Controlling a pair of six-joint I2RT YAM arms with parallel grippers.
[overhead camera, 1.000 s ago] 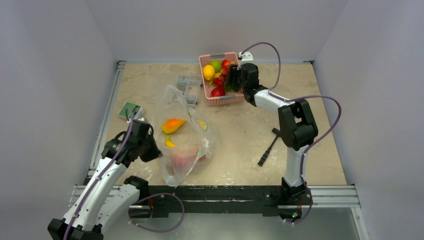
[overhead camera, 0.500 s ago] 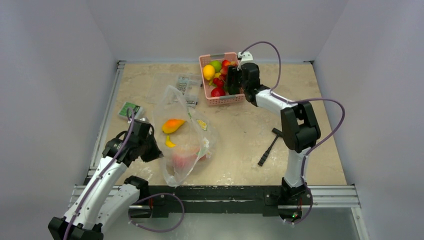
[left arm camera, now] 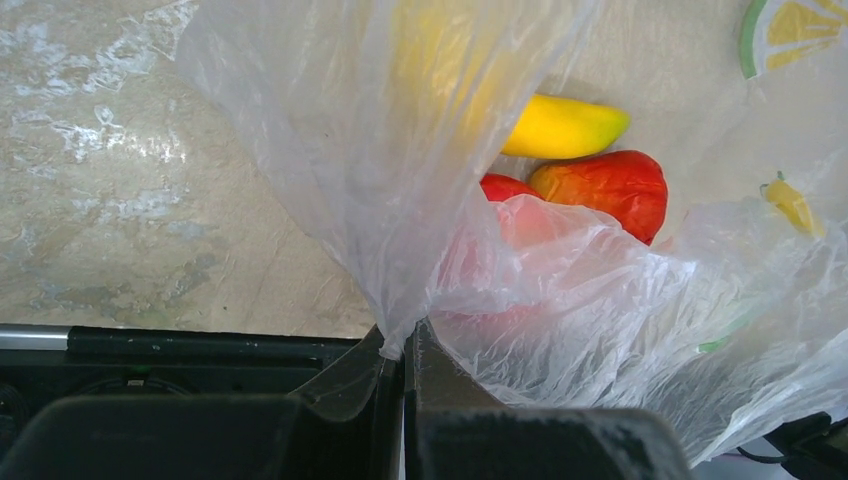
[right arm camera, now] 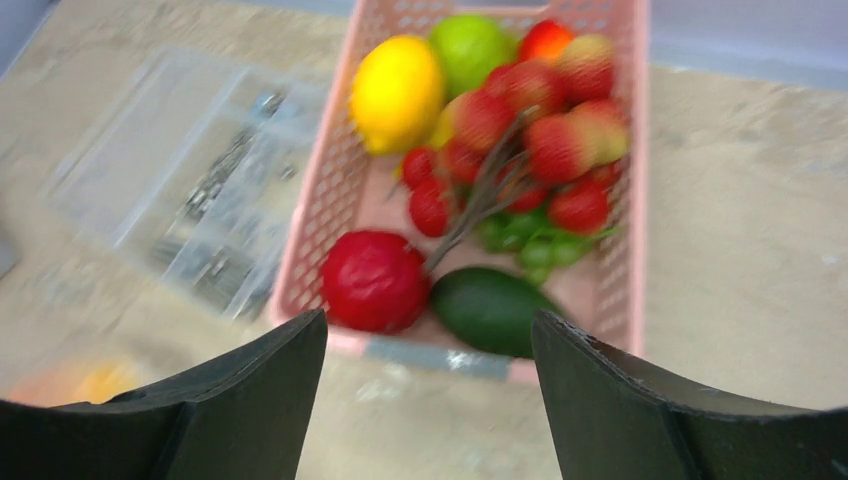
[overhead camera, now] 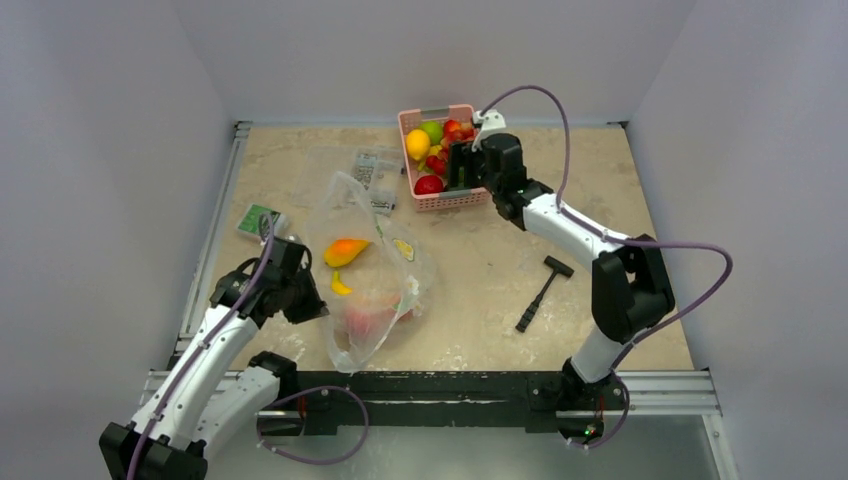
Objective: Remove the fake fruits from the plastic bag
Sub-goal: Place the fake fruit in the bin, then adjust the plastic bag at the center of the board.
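Note:
The clear plastic bag point(overhead camera: 375, 262) lies left of the table's centre with its mouth lifted. My left gripper point(overhead camera: 307, 300) is shut on the bag's edge point(left arm camera: 400, 300). Fake fruits show through it: an orange-yellow one point(overhead camera: 346, 250), a small yellow one point(overhead camera: 340, 286) and red ones point(overhead camera: 368, 318). In the left wrist view these are a yellow fruit point(left arm camera: 562, 127) and a red fruit point(left arm camera: 608, 190). My right gripper point(overhead camera: 458, 168) hangs open and holds nothing, above the near end of the pink basket point(overhead camera: 447, 203). Below it lie a red fruit point(right arm camera: 375, 280) and a dark green fruit point(right arm camera: 490, 308).
The basket point(right arm camera: 632, 190) also holds a lemon point(right arm camera: 397, 92), a lime-green fruit point(right arm camera: 470, 48) and a stemmed cluster of red berries point(right arm camera: 545, 140). A flat clear case of dark parts point(overhead camera: 374, 170) lies left of it. There is a green packet point(overhead camera: 257, 220) far left and a black tool point(overhead camera: 540, 290) to the right.
My right gripper's jaws have spread wider. It has shifted slightly toward the near side over the basket's near end while the arm's elbow swung right. The left arm and bag stay put.

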